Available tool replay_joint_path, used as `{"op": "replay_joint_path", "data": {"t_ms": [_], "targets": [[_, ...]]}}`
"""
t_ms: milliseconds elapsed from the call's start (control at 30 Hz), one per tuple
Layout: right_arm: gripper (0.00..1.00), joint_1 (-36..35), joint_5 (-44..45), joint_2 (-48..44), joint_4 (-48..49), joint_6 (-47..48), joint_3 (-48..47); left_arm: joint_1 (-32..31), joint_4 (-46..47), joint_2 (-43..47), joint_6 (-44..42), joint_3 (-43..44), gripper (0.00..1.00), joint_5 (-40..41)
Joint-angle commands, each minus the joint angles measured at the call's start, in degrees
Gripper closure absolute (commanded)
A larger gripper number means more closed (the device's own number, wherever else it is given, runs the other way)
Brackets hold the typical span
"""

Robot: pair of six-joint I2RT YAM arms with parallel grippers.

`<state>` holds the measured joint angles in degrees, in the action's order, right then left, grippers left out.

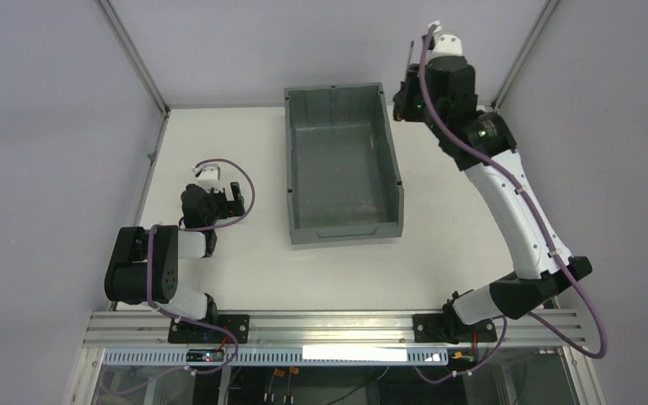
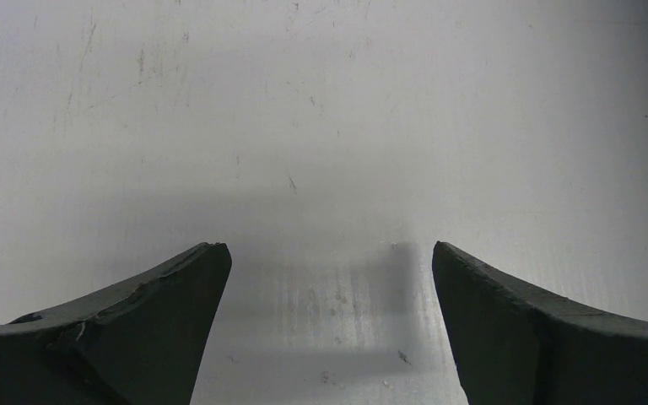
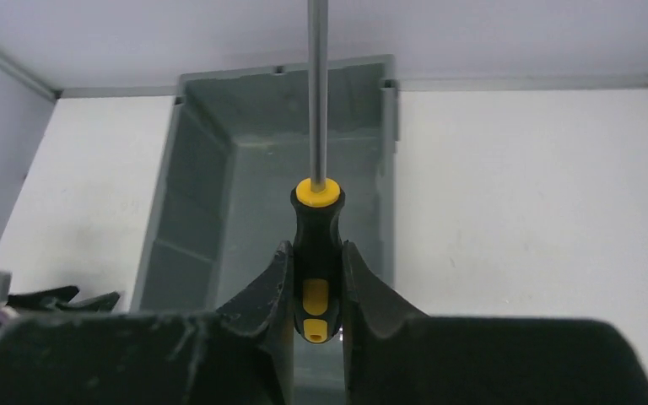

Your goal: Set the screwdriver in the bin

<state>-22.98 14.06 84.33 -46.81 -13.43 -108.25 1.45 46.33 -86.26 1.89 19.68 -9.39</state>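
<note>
- The right gripper (image 3: 316, 253) is clenched on the screwdriver (image 3: 316, 221) by its handle, at the far right corner of the bin (image 3: 192, 211).
- The screwdriver looks light, stiff and slim; the thick handle gives the surest hold.
- The left gripper (image 2: 329, 261), jaws apart, hovers over the table (image 2: 321, 101), well left of the bin; only the bin's tall walls could interfere.

The bin (image 1: 346, 234) is open on top, tall-walled with a lower front lip; the left tool (image 2: 329, 253) sits well apart.

The white-and-black right arm (image 1: 515, 211) is stretched far, its right gripper (image 3: 316, 251) clamped on the yellow-and-black screwdriver (image 3: 317, 215). The left arm (image 1: 164, 261) is folded near, its left gripper (image 2: 327, 246) spread wide, seemingly pointed downward.
</note>
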Motion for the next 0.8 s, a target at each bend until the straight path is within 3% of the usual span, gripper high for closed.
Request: {"op": "replay_joint_path", "data": {"t_ms": [0, 167, 367, 633, 767], "targets": [[1.00, -10.60, 9.95, -1.22, 14.91, 4.71, 8.11, -0.49, 1.84, 0.04, -0.69, 1.15, 0.01, -0.68], [1.00, -17.09, 10.88, 3.83, 21.21, 8.97, 13.36, -0.49, 1.84, 0.06, -0.69, 1.15, 0.01, -0.63], [1.00, -18.15, 12.92, 15.78, 18.80, 6.60, 14.08, -0.49, 1.84, 0.04, -0.72, 1.15, 0.01, -0.63], [1.00, -16.79, 7.76, 37.77, 2.58, -2.43, -0.43, -0.49, 1.79, 0.04, -0.69, 1.11, 0.01, -0.63], [1.00, -15.86, 5.30, 43.33, 0.82, -6.25, -2.31, -0.49, 1.85, 0.07, -0.70, 1.14, 0.01, -0.63]]}}
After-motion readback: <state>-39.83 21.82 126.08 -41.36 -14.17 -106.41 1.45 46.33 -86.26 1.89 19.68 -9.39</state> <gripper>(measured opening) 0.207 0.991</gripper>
